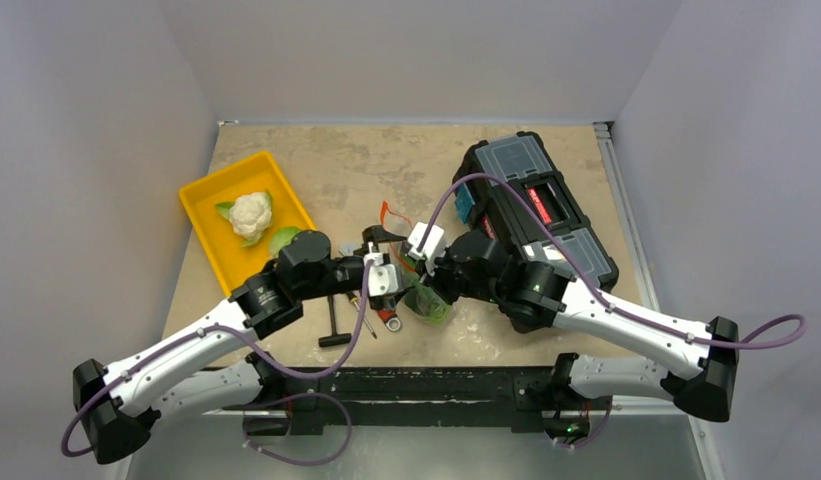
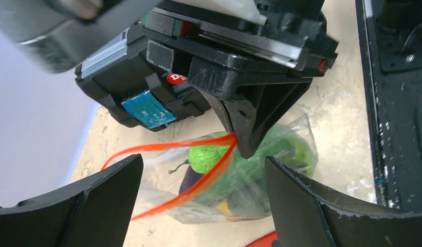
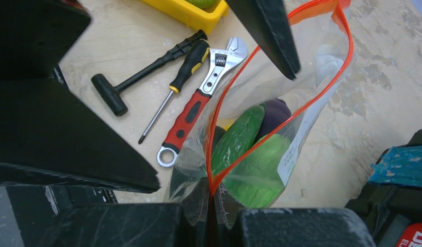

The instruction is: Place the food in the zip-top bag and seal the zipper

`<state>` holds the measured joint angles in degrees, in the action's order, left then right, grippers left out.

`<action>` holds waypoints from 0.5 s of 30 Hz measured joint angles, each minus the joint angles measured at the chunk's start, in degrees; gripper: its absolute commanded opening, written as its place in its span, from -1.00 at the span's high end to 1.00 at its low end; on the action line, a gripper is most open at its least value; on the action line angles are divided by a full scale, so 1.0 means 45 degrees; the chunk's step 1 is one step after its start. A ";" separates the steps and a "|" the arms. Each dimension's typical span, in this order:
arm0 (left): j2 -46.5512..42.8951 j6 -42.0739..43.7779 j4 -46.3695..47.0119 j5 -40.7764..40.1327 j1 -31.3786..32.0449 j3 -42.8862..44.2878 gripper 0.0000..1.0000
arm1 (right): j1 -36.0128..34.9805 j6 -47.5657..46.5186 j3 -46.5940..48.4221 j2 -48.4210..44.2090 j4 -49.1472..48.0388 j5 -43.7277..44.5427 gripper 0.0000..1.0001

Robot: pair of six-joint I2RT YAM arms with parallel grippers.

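Zip-top bag [image 3: 260,154] sits mid-table [image 1: 366,165], just left of the black toolbox [image 1: 536,200] and beside a red-handled adjustable wrench [image 3: 190,116], a screwdriver [image 3: 183,69] and a black mallet [image 3: 116,92]. Right gripper [image 3: 211,216] is clamped tight on one end of the zipper [image 3: 346,25] and holds the bag up by it. The two red-orange strips bow apart, so the mouth is unsealed. Food [image 3: 237,139] is inside the bag: green pieces, the dark purple eggplant [image 3: 275,116], a bit of yellow low down. Left gripper [image 2: 203,159] has its jaws spread wide, nothing between them, and faces the bag close by; whether it touches the plastic is not clear. Yellow tray [image 1: 211,215] at far left holds a cauliflower [image 1: 250,214].
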<state>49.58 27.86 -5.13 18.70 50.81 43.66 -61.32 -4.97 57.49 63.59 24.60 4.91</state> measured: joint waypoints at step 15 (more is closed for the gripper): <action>0.2166 0.2365 -0.2127 0.1030 -0.0209 0.1282 0.80 | -0.0005 0.0257 -0.0486 -0.0500 -0.0267 -0.0301 0.63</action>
<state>59.33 38.50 -14.70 23.33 49.87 49.43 -61.34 -3.81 55.31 61.34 23.40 3.55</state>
